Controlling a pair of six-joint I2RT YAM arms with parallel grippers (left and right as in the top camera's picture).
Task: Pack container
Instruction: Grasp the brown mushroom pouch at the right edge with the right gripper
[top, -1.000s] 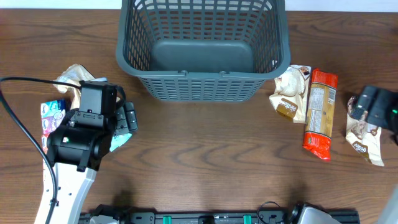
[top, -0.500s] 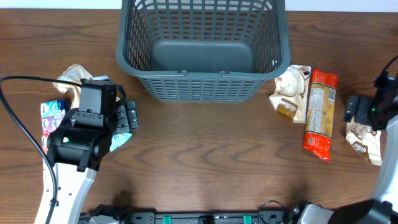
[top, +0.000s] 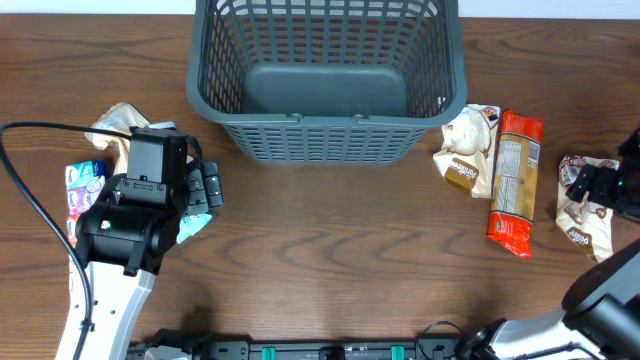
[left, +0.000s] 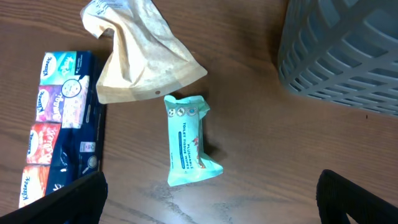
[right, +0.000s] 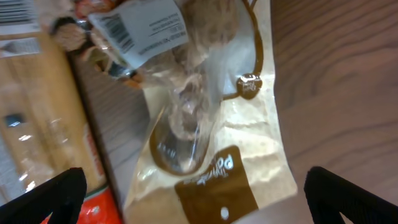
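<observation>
Far across the worktop (top: 330, 230), the dark grey lattice plastic basket (top: 325, 130) sits empty. Picking stage: left end effector (left: 217, 199) and right end effector (right: 196, 199) hover agape over packets (left: 186, 149); lowering and clamping probably follows.

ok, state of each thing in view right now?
container: upright, empty.
teal pack: flat on table, ungrasped.
far-right snack bag: flat on table, ungrasped.
orange pack: flat on table, outside container.
left end effector: open, above teal pack.
right end effector: open, above far-right snack bag.
</observation>
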